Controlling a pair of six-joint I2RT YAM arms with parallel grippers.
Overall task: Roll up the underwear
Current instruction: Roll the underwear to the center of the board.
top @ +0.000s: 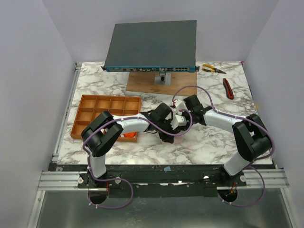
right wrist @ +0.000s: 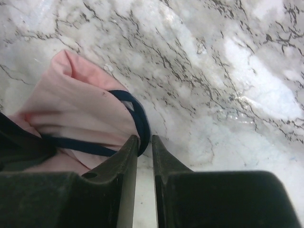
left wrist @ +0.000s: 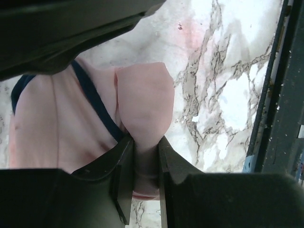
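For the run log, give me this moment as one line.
item: pink underwear | left gripper: shut on its fold | right gripper: nearly closed at dark edging, grip unclear

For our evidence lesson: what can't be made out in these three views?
Left wrist view: the left gripper pinches a fold of the pink underwear; dark housing cuts off the rest.
Right wrist view: whether the right gripper pinches the dark edging; its finger covers the spot.
Top view: the wrists hide the garment; the left arm covers the tray's near side.
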